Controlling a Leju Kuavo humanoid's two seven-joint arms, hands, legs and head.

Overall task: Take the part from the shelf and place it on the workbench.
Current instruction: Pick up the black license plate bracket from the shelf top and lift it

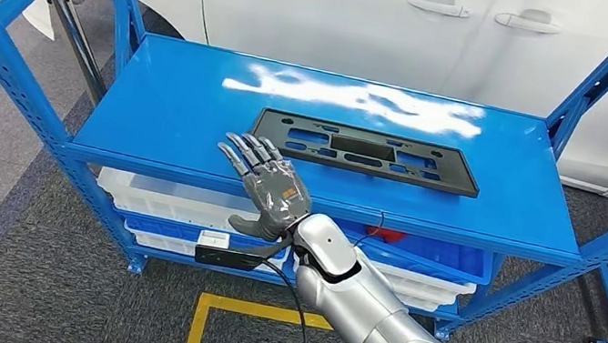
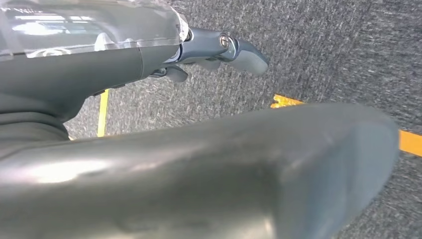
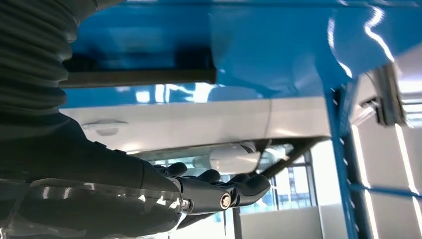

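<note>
1. The right hand [image 1: 268,186] has its fingers [image 1: 248,150] stretched out straight and a little apart, thumb out to the side; it holds nothing. The fingertips reach over the front edge of the blue metal shelf top [image 1: 173,105], just short of the part's front-left corner; whether they touch the surface cannot be told.
2. In the right wrist view the same hand [image 3: 219,191] shows extended, empty fingers.
3. The left hand [image 2: 214,50] hangs over grey carpet [image 2: 323,45] crossed by yellow floor lines [image 2: 410,142]. Only some of its fingers show there, so how far open it is cannot be told.
4. There is one part: a flat black plastic rectangular frame with cut-outs [image 1: 365,151]. It lies flat near the middle of the shelf top, closer to the front edge than the back. Its long axis runs along the shelf's length, tilted slightly so the right end sits nearer the front.
5. The lower level holds stacked white plastic trays [image 1: 154,194] and a blue tray [image 1: 444,254].
6. One white car [image 1: 353,13] stands behind the shelf, two door handles showing.
</note>
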